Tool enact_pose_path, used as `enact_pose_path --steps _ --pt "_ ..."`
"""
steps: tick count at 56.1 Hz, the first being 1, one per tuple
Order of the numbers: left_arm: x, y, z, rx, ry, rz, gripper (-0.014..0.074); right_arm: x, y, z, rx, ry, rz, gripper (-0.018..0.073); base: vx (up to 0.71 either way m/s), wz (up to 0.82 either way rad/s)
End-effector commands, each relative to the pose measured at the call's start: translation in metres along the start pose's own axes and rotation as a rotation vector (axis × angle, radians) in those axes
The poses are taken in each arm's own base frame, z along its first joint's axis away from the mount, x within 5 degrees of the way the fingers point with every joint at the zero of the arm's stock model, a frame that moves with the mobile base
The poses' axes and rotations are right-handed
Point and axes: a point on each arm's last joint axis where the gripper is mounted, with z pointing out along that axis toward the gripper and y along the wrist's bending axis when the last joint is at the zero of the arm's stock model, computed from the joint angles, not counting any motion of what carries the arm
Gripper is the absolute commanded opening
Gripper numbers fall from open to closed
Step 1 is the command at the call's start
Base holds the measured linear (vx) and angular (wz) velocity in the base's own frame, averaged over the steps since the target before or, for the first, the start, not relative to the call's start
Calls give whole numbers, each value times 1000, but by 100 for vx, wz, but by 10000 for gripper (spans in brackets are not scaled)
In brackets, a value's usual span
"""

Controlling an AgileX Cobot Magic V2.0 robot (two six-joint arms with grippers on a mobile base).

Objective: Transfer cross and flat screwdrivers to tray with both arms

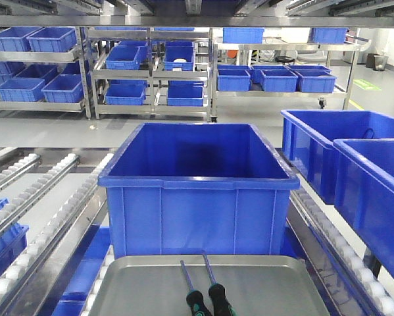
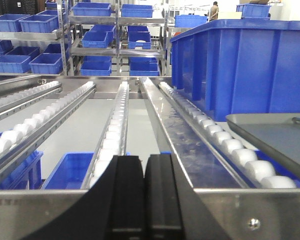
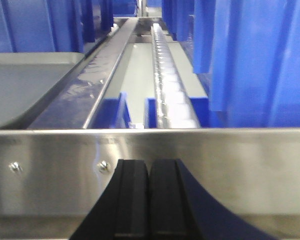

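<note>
Two screwdrivers lie side by side on the grey metal tray (image 1: 269, 283) at the bottom of the front view, shafts pointing away from me: the left screwdriver (image 1: 191, 286) and the right screwdriver (image 1: 213, 283), both with black-and-green handles. Which is cross and which flat cannot be told. The tray's edge (image 2: 270, 131) shows at the right of the left wrist view and its corner (image 3: 24, 85) at the left of the right wrist view. My left gripper (image 2: 145, 165) is shut and empty, left of the tray. My right gripper (image 3: 148, 170) is shut and empty, behind a steel rail.
A large deep blue bin (image 1: 197, 187) stands just beyond the tray, with two more blue bins (image 1: 354, 164) to the right. Roller conveyor lanes (image 2: 114, 125) run away on both sides. A steel crossbar (image 3: 150, 165) spans in front of the right gripper. Shelves of blue bins (image 1: 150, 72) fill the background.
</note>
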Motion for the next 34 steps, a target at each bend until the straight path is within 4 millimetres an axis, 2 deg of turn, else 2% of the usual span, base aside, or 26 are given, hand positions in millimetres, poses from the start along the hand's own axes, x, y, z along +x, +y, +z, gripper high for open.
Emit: enact_pose_path --steps 1,34 --pt "3 0 1 4 -58 -7 -3 -9 1 -1 -22 -155 -7 -8 0 0" --pt "3 0 1 4 -59 -7 -3 -9 2 0 -24 -158 -5 -8 0 0"
